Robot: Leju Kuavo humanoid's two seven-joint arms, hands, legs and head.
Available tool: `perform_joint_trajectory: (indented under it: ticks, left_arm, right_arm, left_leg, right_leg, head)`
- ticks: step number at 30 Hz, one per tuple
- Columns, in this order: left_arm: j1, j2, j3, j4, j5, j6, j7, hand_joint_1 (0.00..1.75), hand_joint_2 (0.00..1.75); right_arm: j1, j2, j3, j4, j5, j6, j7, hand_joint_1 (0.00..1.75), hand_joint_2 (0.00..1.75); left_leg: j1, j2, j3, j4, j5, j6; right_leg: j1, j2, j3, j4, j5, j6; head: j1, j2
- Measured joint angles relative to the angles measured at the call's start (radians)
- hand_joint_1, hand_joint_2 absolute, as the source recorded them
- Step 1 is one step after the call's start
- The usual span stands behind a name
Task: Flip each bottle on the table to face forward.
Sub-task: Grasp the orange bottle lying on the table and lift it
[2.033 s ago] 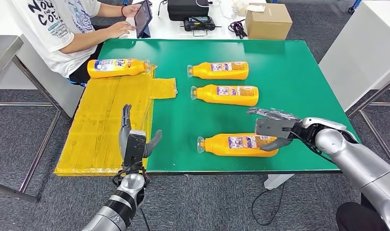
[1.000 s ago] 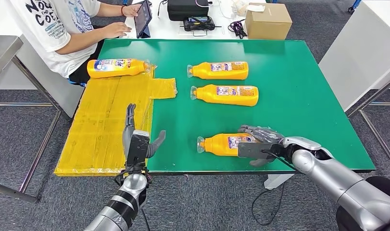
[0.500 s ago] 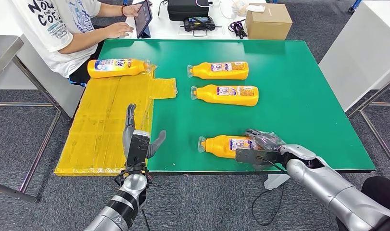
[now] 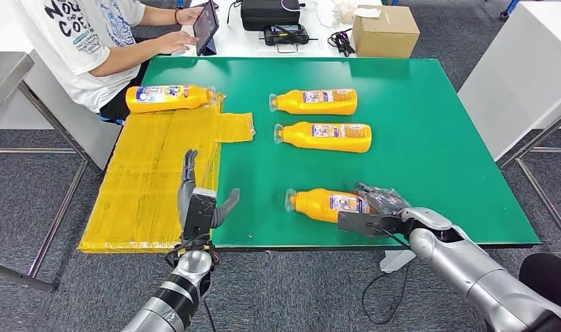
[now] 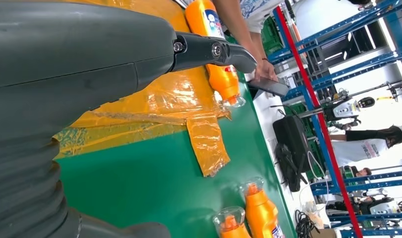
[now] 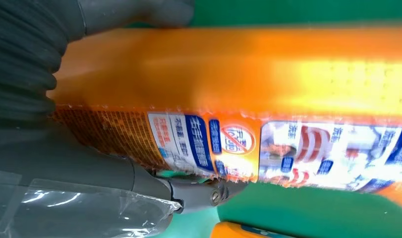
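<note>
I've got the right hand [image 4: 371, 211] wrapped around the nearest bottle's [image 4: 324, 205] base to roll it; left hand [image 4: 198, 204] idles, fingers spread.

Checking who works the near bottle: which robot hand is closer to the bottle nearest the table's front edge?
Right. The right hand grips the nearest bottle at its base end; the left hand hovers open, apart from it beyond the cap end, by the yellow sheet.

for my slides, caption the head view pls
Right hand grips the nearest orange bottle on the green table.
</note>
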Motion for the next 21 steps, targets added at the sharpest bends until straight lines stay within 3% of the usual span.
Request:
perform_joint_trajectory:
  ticks: [10, 13, 17, 21]
  left_arm:
    - [0.0, 0.0, 0.0, 0.002, 0.0, -0.002, 0.0, 0.0, 1.75]
    - [0.001, 0.0, 0.0, 0.002, -0.001, -0.001, 0.0, 0.0, 1.75]
    - [0.009, 0.0, 0.005, 0.002, -0.013, 0.003, 0.005, 0.0, 1.75]
    - [0.045, -0.001, 0.055, 0.003, -0.027, -0.053, 0.005, 0.0, 1.75]
  right_arm:
    - [0.023, 0.004, -0.05, 0.0, 0.005, 0.005, -0.021, 1.75, 1.75]
    - [0.042, 0.007, -0.074, -0.007, 0.016, -0.032, -0.032, 1.75, 1.75]
    - [0.146, 0.062, -0.179, -0.058, 0.089, -0.227, -0.046, 1.75, 1.75]
    - [0.311, 0.237, -0.392, -0.176, 0.21, -0.522, -0.104, 1.75, 1.75]
  left_leg:
    - [0.0, 0.0, 0.001, 0.0, 0.0, 0.0]
    - [0.0, 0.0, 0.0, 0.0, 0.0, 0.0]
    - [0.001, -0.001, -0.002, 0.0, 0.0, 0.0]
    - [0.004, 0.0, -0.002, -0.001, -0.001, -0.001]
  right_leg:
    - [0.0, 0.0, 0.001, 0.0, 0.0, 0.0]
    - [0.0, 0.0, 0.001, 0.0, 0.0, 0.0]
    - [0.001, -0.001, 0.001, 0.0, 0.0, 0.0]
    - [0.004, 0.0, -0.002, 0.001, -0.001, -0.001]
  head:
    - [0.0, 0.0]
    - [0.0, 0.0]
    - [0.0, 0.0]
    - [0.001, 0.0]
